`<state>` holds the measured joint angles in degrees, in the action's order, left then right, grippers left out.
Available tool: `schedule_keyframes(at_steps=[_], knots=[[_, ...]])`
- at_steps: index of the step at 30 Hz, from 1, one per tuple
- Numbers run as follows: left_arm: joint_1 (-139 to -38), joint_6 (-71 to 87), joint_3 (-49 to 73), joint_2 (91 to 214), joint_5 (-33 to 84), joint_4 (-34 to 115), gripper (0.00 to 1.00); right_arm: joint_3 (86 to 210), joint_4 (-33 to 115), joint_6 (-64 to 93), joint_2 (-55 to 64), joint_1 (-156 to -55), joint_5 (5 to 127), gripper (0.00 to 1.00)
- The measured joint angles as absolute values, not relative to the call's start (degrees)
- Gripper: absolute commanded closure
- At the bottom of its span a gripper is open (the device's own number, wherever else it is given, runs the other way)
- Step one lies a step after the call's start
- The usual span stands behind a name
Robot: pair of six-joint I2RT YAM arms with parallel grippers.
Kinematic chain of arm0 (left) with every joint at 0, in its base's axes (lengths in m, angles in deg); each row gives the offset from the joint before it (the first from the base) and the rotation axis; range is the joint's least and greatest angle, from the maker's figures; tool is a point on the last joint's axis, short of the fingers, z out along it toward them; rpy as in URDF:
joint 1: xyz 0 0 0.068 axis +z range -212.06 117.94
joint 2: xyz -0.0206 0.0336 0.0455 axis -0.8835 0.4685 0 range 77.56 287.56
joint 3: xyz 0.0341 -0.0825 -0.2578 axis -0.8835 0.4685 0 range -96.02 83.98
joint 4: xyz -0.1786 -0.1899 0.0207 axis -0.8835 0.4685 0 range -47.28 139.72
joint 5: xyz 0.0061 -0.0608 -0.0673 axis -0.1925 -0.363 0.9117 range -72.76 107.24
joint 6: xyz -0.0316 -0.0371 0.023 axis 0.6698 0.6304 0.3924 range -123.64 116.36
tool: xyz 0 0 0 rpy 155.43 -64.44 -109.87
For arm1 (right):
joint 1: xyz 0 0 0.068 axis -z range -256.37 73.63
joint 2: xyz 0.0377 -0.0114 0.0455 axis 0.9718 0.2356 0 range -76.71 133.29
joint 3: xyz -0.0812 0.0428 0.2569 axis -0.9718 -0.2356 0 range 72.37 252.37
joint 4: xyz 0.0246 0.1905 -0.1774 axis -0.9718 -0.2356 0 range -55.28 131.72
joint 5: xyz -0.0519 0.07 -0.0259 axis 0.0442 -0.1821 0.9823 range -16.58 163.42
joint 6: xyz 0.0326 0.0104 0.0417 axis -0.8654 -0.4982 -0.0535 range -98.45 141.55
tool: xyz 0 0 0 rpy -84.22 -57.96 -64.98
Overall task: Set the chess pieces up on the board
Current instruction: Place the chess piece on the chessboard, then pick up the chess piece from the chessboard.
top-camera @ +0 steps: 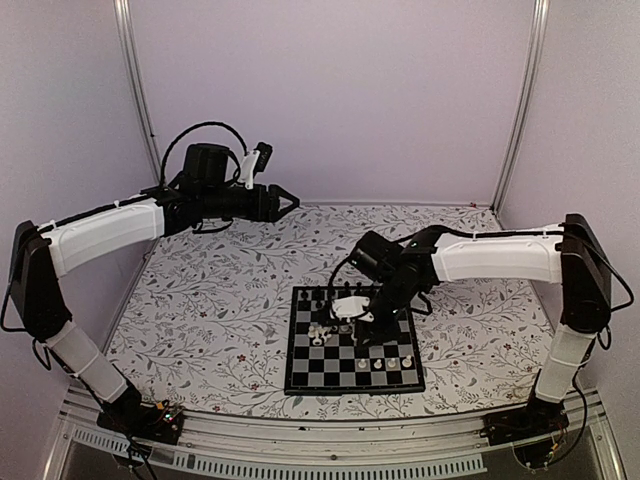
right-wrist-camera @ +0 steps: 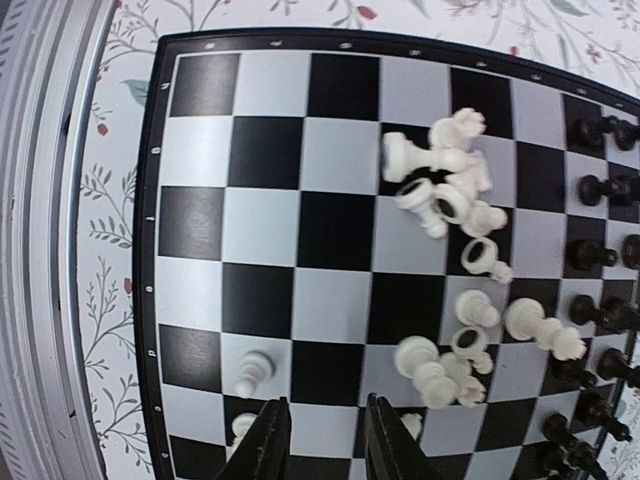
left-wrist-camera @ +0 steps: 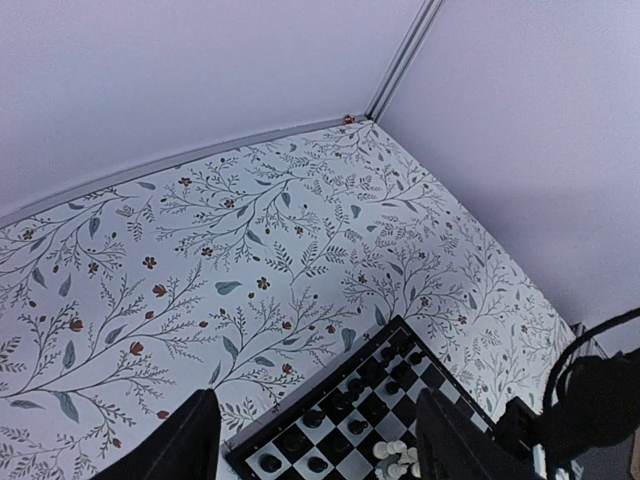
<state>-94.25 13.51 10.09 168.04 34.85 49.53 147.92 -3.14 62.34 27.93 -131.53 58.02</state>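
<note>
Top external view: set high above and behind the arm bases, faced forward and down; the whole table [top-camera: 210, 300], the left arm [top-camera: 105, 232], the right arm [top-camera: 495, 258] and the board [top-camera: 325, 368] are taken in from afar.
Left wrist view: carried high, faced obliquely down toward a far corner of the enclosure; one board corner is caught at the lower edge, framed by the left gripper [left-wrist-camera: 315, 440].
Right wrist view: held close above the board, faced almost straight down; the frame is nearly filled with squares, the right gripper [right-wrist-camera: 325, 445] at its bottom edge.
Shared: the board, the white chess pieces [right-wrist-camera: 450, 190] and the floral table cover are seen in all three views.
</note>
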Motion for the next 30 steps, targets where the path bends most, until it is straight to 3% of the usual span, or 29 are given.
schedule_keyframes(at_steps=[5,15,22,30], knots=[[-94.25,13.51,10.09,168.04,34.85,49.53,0.31,150.33,-2.23,61.03,27.19,-127.96,59.01,0.56],[-94.25,13.51,10.09,168.06,34.85,49.53,0.31,152.23,-0.72,59.87,30.40,-126.54,60.78,0.55],[-94.25,13.51,10.09,168.04,34.87,49.56,0.31,152.71,-0.65,59.87,32.56,-126.54,59.92,0.60],[-94.25,13.51,10.07,168.04,34.87,49.56,0.31,153.01,-0.96,59.90,33.77,-126.54,58.11,0.74]])
